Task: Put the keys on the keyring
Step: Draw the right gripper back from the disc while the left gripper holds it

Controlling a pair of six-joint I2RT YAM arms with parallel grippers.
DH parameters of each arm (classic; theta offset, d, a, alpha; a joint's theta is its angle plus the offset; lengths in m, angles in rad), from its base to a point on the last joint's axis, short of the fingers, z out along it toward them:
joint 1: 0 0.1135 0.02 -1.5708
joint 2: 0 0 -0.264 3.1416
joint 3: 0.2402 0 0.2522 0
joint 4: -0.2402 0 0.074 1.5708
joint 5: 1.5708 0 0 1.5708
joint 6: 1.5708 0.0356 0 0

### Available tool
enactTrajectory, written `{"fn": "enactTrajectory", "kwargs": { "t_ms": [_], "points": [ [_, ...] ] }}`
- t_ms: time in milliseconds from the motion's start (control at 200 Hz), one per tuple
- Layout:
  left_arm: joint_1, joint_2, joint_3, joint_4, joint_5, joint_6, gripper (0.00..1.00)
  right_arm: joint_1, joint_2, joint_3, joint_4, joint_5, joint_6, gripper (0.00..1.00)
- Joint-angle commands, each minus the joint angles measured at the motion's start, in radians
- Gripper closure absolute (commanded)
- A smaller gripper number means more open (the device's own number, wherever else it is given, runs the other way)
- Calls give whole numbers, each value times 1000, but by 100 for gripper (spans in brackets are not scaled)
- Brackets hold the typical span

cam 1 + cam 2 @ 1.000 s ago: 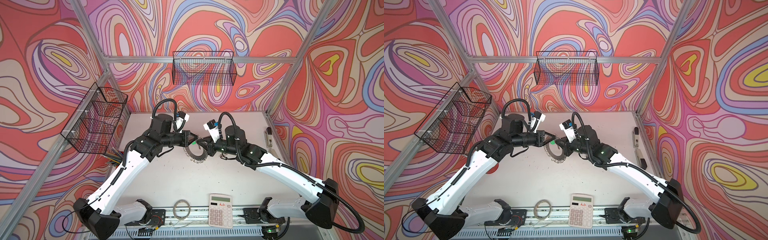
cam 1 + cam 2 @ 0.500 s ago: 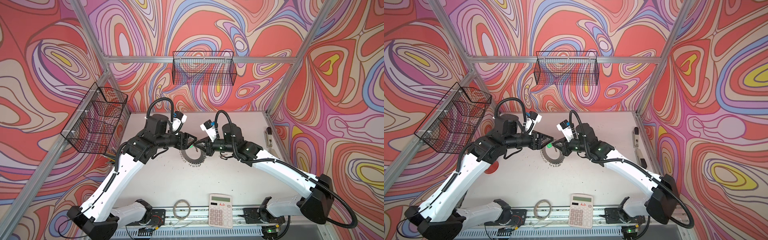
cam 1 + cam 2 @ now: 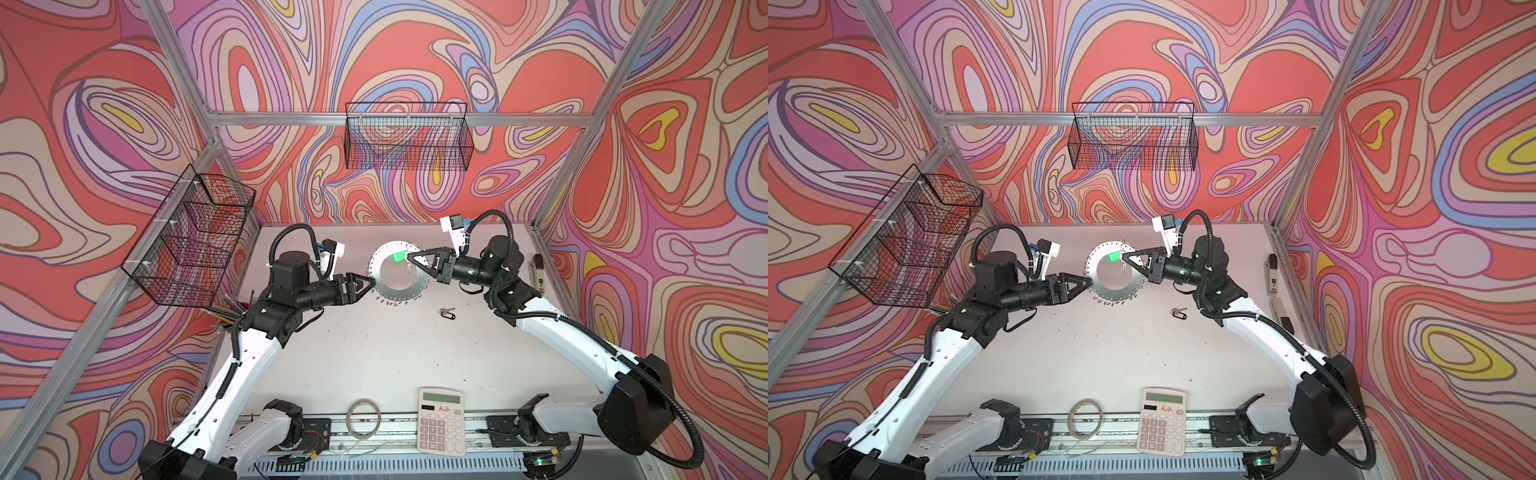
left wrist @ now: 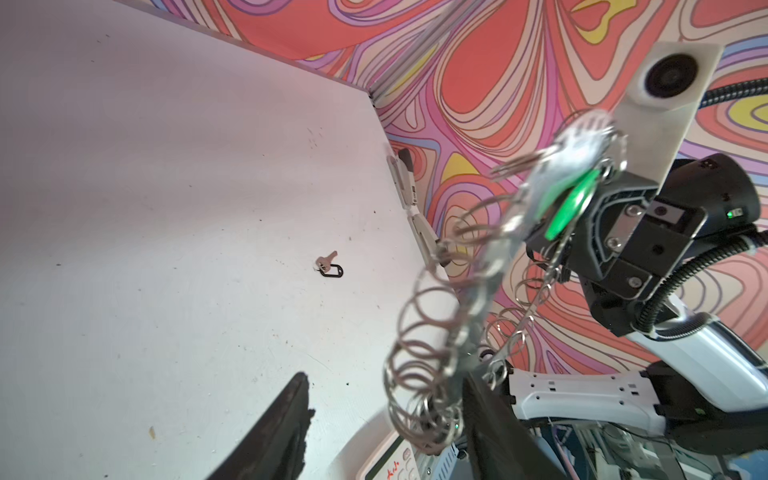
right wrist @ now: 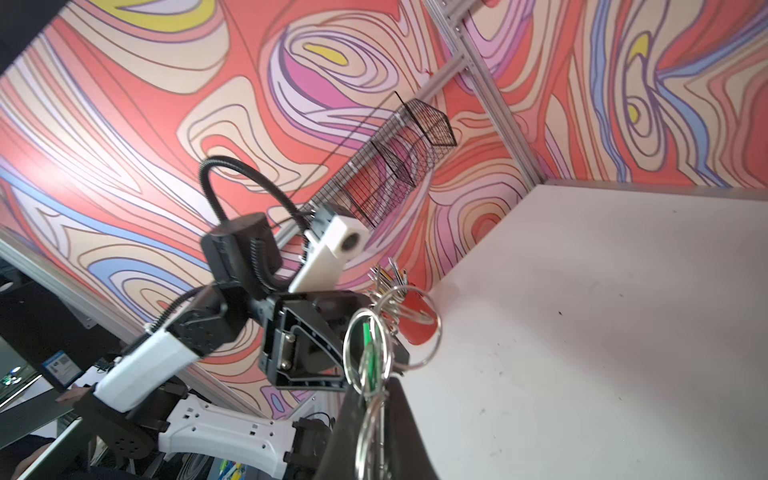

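At the near edge of the table [image 3: 374, 353], a calculator [image 3: 441, 422] and a tape roll [image 3: 364, 417] are lying side by side, well apart from my work. Further in, toward my right arm, the black-tagged key [image 3: 447, 312] is resting flat on the table, touched by nothing.

Beyond it, my left gripper [image 3: 370, 283] is hovering at the left rim of the keyring [image 3: 397, 296]. Its fingers [image 4: 286, 424] are standing spread wide, with the rim's wire loops hanging between them and nothing clamped.

On the opposite rim, my right gripper [image 3: 410, 257] is pinching the keyring tight, its fingers [image 5: 409, 440] closed on the loops there and holding the disc up off the table. The green-tagged key [image 3: 398, 257] is sitting against the disc just beside those fingertips; whether it is threaded on a loop I cannot tell.

Farthest back, a wire basket [image 3: 409, 141] is hanging on the rear wall.
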Motion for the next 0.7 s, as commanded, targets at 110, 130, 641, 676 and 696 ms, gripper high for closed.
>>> {"fn": "enactTrajectory", "kwargs": {
  "t_ms": [110,130,641,676,696],
  "points": [
    [4,-32,-107,440,202,-235,33,1,-20,-9,135,-7,75,100],
    [3,-30,-110,447,203,-241,33,2,-18,-8,134,-7,73,100],
    [-19,40,-112,648,231,-371,69,1,32,-50,279,-35,155,100],
    [-20,39,-113,650,229,-372,77,1,35,-56,290,-35,162,100],
    [-20,40,-113,649,229,-373,81,1,37,-59,298,-35,166,100]
  ]
}}
